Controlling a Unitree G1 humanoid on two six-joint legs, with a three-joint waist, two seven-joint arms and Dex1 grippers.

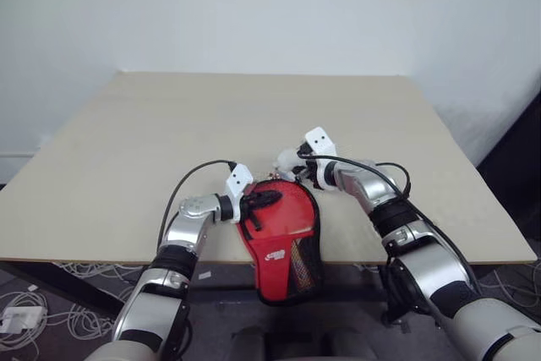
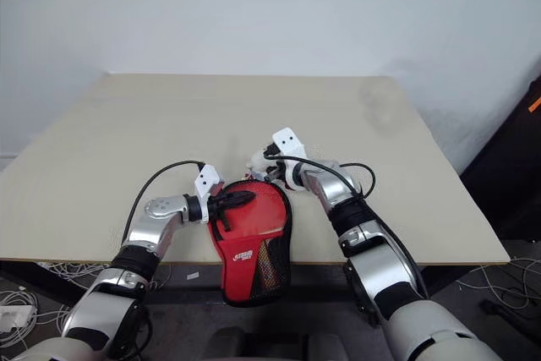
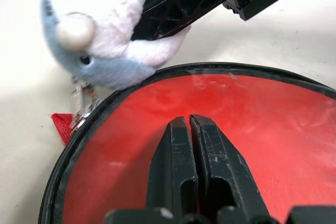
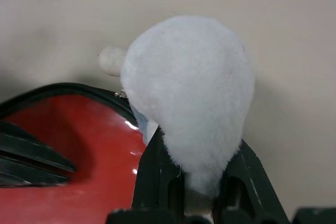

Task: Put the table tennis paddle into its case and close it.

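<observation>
Left gripper [image 1: 272, 198] fingers pressed together, lying on one red case [image 1: 283, 238] overhanging the table's [image 1: 127, 141] near edge. Right gripper [image 4: 202, 179] fingers clamp one white plush charm [image 4: 189, 95] at the case's far rim.

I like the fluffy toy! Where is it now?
The white and blue plush charm is pinched in the right gripper, just past the far rim of the red case, near the table's front edge.

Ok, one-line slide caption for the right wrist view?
Right gripper shut on the white plush charm beside the red case on the table.
</observation>
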